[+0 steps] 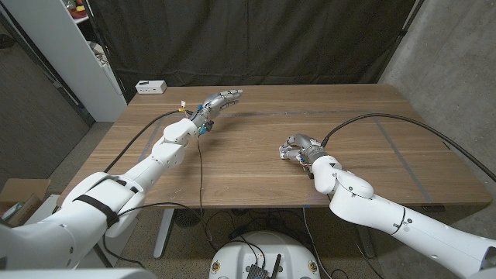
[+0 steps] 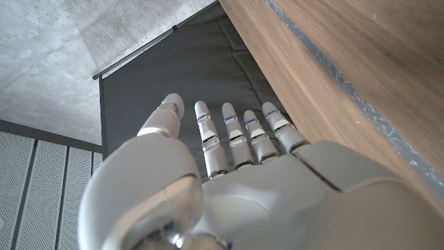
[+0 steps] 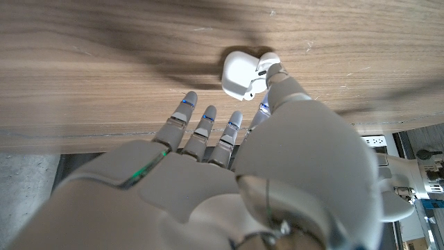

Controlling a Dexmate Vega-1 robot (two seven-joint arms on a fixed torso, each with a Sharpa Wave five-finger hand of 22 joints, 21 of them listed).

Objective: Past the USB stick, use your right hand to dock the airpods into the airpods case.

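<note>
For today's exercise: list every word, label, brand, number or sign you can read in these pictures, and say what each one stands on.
No text can be read.
White earbud case: plain, no marking shows.
White box at the table's far left corner: dark marks, too small to read.
Shelf items at the head view's top left: too blurred to read.

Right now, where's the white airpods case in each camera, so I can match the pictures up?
Head view: hidden beneath the right hand, just right of the table's middle; the case itself can't be made out.
Left wrist view: not in it; the left hand reaches along the table's edge.
Right wrist view: the airpods case lies on the wood at the thumb's tip.
Shared landmark: the wooden table, with the right hand on it in both case views.
</note>
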